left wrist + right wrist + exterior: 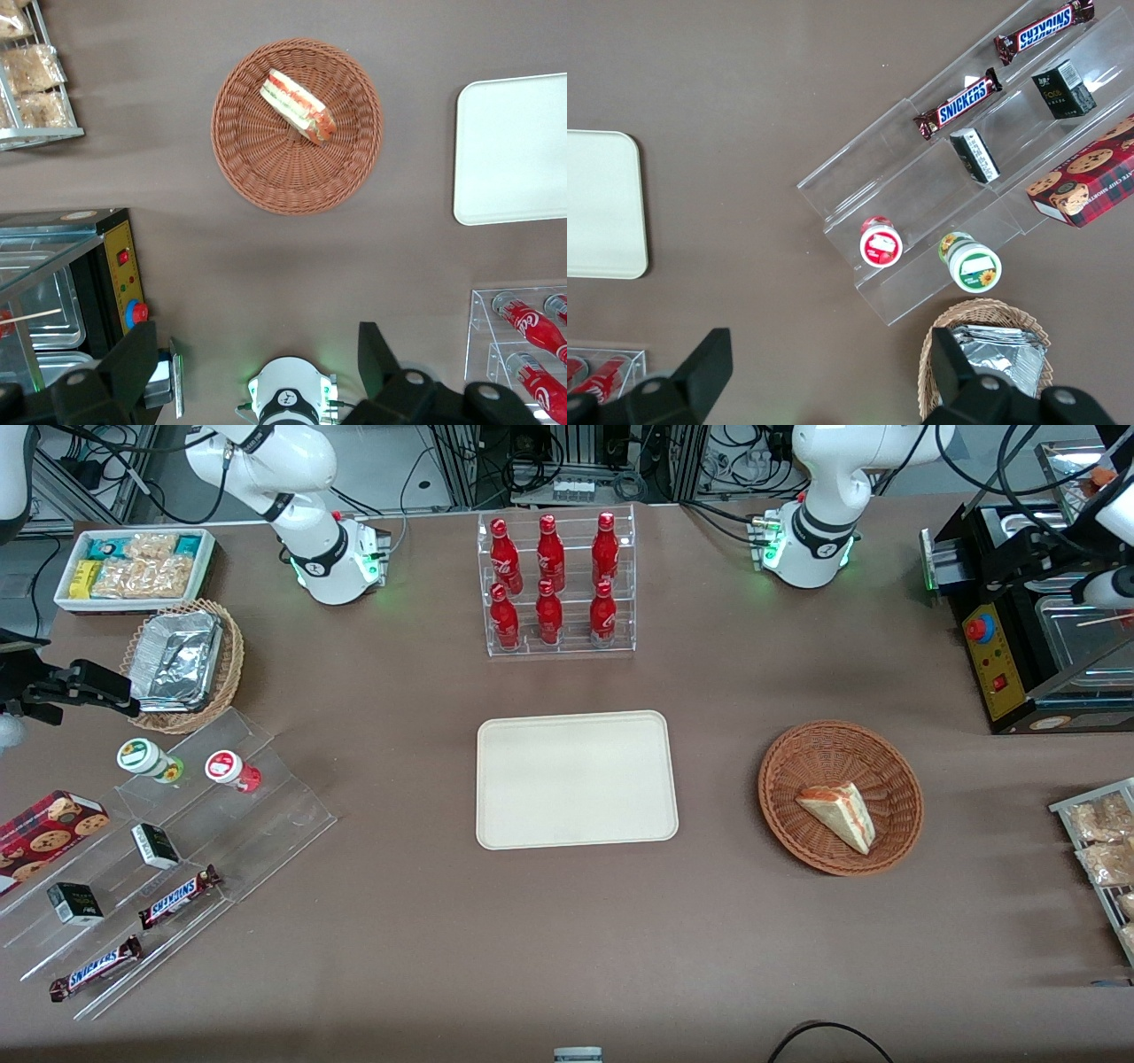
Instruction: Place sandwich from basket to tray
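Observation:
The sandwich point(840, 815) point(299, 106), a pale bread wedge with orange-red and green filling, lies in the round reddish-brown wicker basket point(780, 779) point(266, 168). The cream tray point(576, 779) point(514, 150) lies flat beside the basket, toward the parked arm's end, with nothing on it. My gripper point(257, 367) hangs high above the table near the working arm's base, farther from the front camera than the basket. It is open, its fingers point(133, 363) spread wide with nothing between them. It is well apart from the sandwich.
A clear rack of red bottles point(556, 584) stands farther back than the tray. A black machine with a red button point(1001, 638) and a wire rack of packaged snacks point(1099, 841) flank the basket at the working arm's end. Acrylic steps with snacks point(177, 841) lie toward the parked arm's end.

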